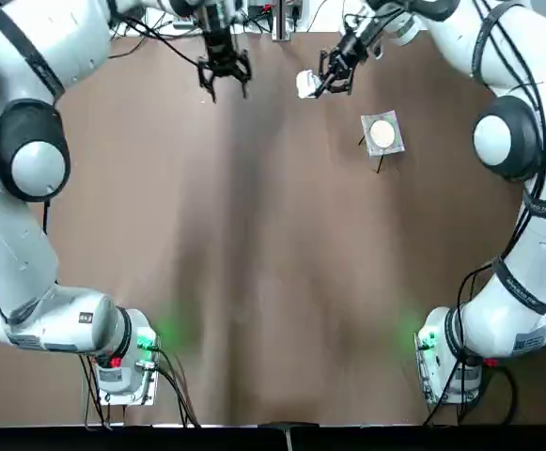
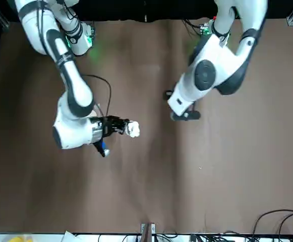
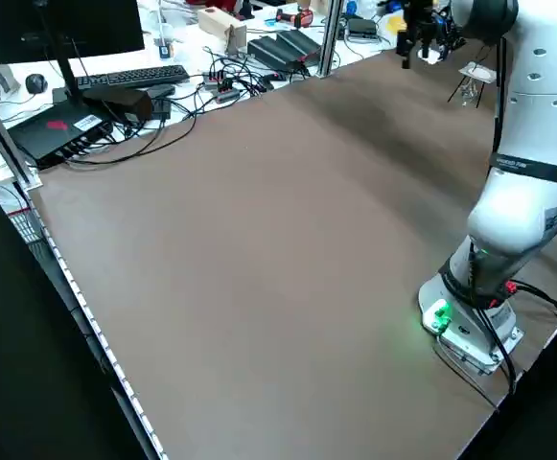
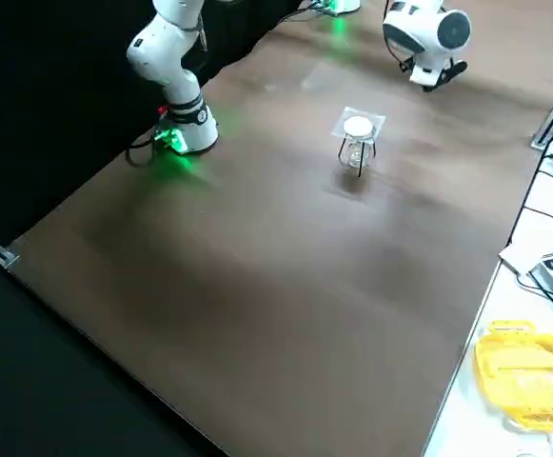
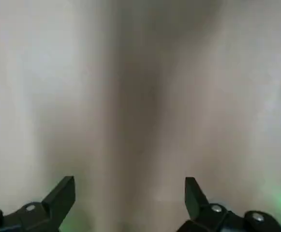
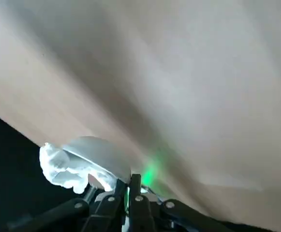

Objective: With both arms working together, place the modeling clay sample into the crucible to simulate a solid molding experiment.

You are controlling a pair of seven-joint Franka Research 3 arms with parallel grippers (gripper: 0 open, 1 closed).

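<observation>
My right gripper [image 1: 326,82] is held above the far middle of the table, shut on the wall of the crucible [image 1: 306,85], a small round white cup. In the right wrist view the crucible [image 6: 101,152] is smooth and rounded, and the modeling clay sample [image 6: 60,169], an irregular whitish lump, sticks out at its mouth. From the front the crucible and the lump [image 2: 133,129] show at the right gripper [image 2: 125,127] tips. My left gripper [image 1: 224,85] hangs to the left of it, apart, open and holding nothing; its fingers [image 5: 58,198] frame only bare table.
A square silvery plate [image 1: 397,143] with a white round centre stands on thin dark legs, right of the right gripper; it also shows in the right side view [image 4: 371,122]. Cables, a keyboard [image 3: 129,77] and boxes lie beyond the table's far edge.
</observation>
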